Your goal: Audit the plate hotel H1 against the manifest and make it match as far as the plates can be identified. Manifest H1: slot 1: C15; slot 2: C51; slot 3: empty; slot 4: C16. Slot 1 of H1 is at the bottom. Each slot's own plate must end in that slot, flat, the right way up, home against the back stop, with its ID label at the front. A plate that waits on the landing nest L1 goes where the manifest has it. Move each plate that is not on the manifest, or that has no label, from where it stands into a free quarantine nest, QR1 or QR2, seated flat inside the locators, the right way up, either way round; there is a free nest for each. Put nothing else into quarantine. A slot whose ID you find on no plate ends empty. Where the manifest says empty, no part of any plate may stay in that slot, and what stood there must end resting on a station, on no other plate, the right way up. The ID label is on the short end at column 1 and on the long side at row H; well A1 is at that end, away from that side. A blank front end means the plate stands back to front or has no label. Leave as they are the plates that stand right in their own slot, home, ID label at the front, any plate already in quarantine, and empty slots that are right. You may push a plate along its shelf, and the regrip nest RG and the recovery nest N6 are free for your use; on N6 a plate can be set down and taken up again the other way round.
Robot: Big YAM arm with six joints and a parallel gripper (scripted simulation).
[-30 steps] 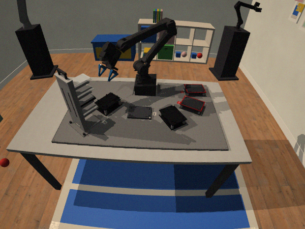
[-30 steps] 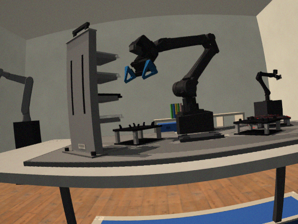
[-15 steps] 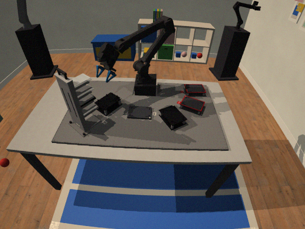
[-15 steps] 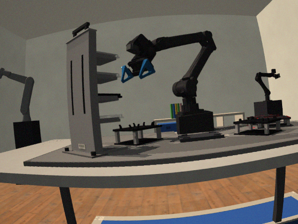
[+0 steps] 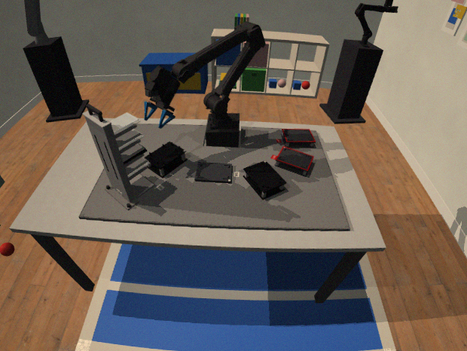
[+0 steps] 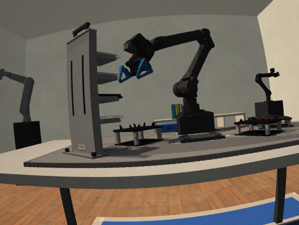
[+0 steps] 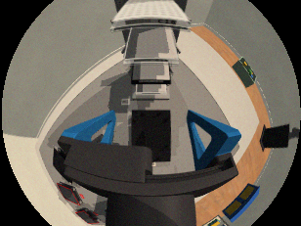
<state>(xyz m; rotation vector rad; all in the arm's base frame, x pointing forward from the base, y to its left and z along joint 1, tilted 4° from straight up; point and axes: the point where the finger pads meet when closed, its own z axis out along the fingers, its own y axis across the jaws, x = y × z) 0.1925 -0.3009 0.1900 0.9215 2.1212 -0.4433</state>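
The plate hotel point(image 6: 82, 96) stands upright at the near left corner of the grey mat point(image 5: 226, 211), its grey side panel toward the exterior camera and a black handle on top. Four shelves project from it toward the arm. In the exterior view the third shelf from the top carries a dark plate point(image 6: 110, 96); the other shelves show pale edges, and their contents cannot be told from that side. In the wrist view a pale plate point(image 7: 150, 14) with a grid of wells lies on the top shelf.

Just beyond the hotel, a dark raised nest point(image 5: 166, 156) stands beside it, then a flat dark nest point(image 5: 213, 171) and another raised nest point(image 5: 264, 179) toward mid-mat. Two red-edged nests point(image 5: 294, 158) stand at the far right, well apart from the hotel.

The gripper point(image 6: 135, 71) hangs in the air in front of the upper shelves, near the second shelf from the top but not touching it. Its blue fingers point(image 6: 144, 68) stand fully apart with nothing between them. The arm's base point(image 5: 222, 129) sits at the mat's far edge.
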